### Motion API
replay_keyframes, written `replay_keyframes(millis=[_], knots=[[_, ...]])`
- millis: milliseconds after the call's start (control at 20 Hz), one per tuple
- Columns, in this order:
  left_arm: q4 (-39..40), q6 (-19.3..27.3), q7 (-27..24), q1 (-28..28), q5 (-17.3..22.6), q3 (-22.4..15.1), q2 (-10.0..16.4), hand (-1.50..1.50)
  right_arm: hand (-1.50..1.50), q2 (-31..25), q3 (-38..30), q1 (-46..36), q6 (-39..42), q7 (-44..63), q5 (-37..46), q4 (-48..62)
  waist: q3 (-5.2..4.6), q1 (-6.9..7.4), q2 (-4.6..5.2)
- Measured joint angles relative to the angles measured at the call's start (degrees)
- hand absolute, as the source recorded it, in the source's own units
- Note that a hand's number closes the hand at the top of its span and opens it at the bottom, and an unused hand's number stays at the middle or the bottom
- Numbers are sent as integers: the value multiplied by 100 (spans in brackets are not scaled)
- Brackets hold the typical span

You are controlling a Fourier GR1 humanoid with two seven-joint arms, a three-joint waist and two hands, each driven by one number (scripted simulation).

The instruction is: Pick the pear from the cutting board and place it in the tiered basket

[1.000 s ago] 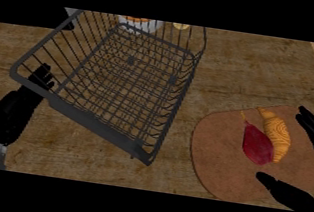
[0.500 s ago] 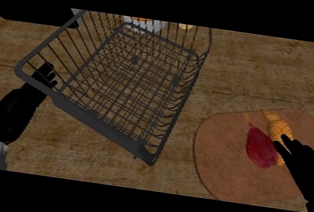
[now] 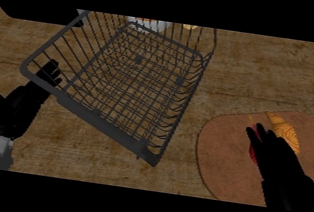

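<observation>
1. Reaching farther in than half a second ago, the right hand (image 3: 279, 168) now lies over the cutting board (image 3: 219, 160) at the near right. Its fingers are straight and side by side, curled round nothing, probably lining up to close on the fruit.
2. At the near left the left hand (image 3: 17, 106) rests open with fingers up, clear of the work.
3. The red pear (image 3: 252, 147) sits on the board, mostly hidden under the right fingers. An orange-yellow food item (image 3: 288, 134) lies just to its right.
4. Farther left, the tiered basket (image 3: 91, 114) stands on the tabletop (image 3: 270, 68), its wire top open to receive the pear.
</observation>
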Motion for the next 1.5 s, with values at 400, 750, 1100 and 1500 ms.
replay_keyframes(millis=[400,750,1100,1500], knots=[[-119,-155,101,86,-169,152,-159,0,-150,475,-431,-207,-235,-534,322,1281,8,-8,2],[-221,-336,277,58,-270,376,-235,0,-150,807,-720,-241,-830,-1108,866,2095,9,-16,1],[-155,-461,232,66,-482,529,-482,0,150,1021,-986,-157,-789,-1420,1220,2249,-6,-22,-11],[-4,-603,211,-13,-557,644,-536,0,150,915,-1134,-339,-165,-1793,1143,2570,-57,-18,-50]])
